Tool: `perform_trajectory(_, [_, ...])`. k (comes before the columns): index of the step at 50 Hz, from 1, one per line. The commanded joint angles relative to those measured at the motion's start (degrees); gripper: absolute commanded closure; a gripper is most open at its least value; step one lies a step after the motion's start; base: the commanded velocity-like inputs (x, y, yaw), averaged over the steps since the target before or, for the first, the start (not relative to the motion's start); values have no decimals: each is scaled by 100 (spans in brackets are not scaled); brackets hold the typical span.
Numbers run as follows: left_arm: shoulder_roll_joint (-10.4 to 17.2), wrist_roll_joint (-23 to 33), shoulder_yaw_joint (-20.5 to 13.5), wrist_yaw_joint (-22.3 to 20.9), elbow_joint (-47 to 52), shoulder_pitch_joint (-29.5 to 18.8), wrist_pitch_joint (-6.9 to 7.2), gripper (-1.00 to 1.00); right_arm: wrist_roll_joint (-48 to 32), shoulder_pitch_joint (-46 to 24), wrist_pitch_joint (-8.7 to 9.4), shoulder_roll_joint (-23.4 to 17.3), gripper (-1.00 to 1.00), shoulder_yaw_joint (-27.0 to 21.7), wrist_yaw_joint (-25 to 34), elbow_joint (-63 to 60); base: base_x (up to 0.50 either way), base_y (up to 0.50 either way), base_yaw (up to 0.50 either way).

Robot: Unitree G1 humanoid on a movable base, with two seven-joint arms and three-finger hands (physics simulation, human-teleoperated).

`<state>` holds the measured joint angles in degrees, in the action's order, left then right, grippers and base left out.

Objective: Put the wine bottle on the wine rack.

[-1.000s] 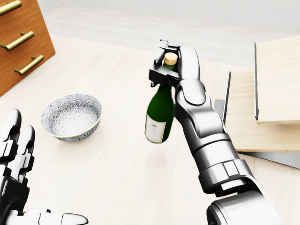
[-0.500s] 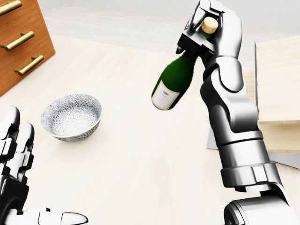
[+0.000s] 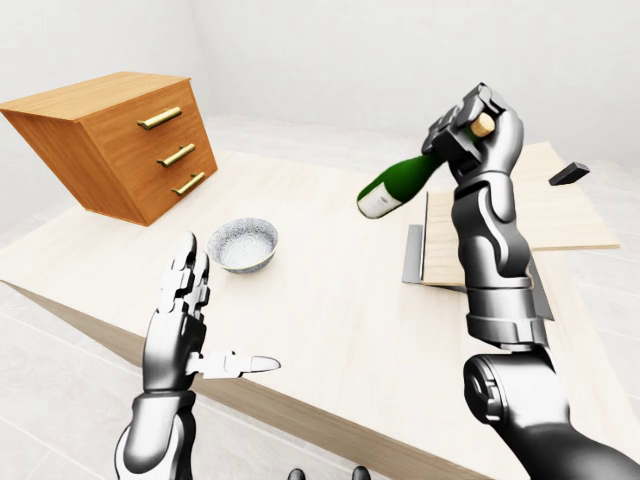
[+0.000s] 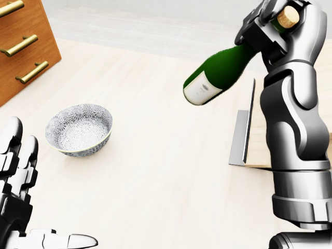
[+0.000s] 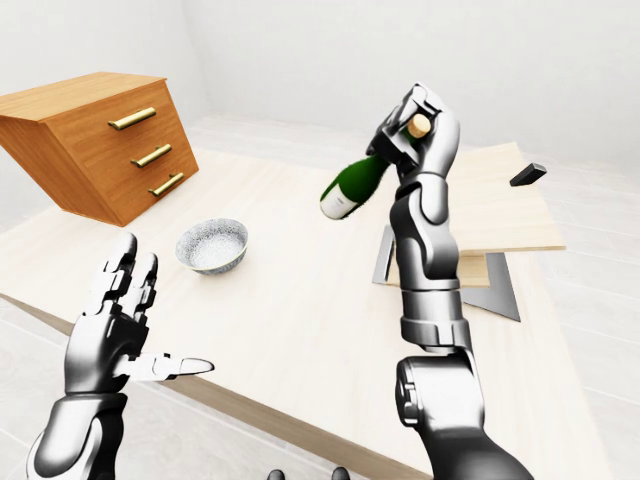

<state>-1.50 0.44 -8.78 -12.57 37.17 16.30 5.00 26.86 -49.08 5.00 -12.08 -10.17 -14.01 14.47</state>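
Rack (image 3: 520, 215) whole only eye-view.

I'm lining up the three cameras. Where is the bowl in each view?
Left-eye view: bowl left of centre, below the drawers.
Head view: bowl at middle left, below the drawers' corner.
Right-eye view: bowl left of centre.
Shared landmark: the bottle in the right hand, up and right of the bowl.

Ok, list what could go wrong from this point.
The right robot hand grips the wine bottle only at its corked neck, with the body tilted out to the view's left, so it might pivot or slip. The bottle hangs above the table; a drop could break it. The wine rack sits close beside the arm.
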Motion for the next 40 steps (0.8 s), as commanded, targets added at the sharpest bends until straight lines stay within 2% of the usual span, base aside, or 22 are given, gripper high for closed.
perform_trajectory(1, [8, 15, 26, 16, 27, -3, 0, -100, 531, 254, 0, -285, 100, -243, -184, -660, 0, 0, 0])
perform_trajectory(12, [14, 36, 48, 37, 31, -42, 0, -100, 1218, 447, 0, -578, 100, -486, -407, -1094, 0, 0, 0])
perform_trajectory(20, [32, 27, 53, 52, 122, -88, 0, -100, 1825, 513, 0, -867, 100, -751, -374, -872, 0, 0, 0])
perform_trajectory(40, [49, 69, 159, 113, 206, -155, 0, -100, 2831, 580, 0, -1511, 100, -975, -206, -216, 0, 0, 0])
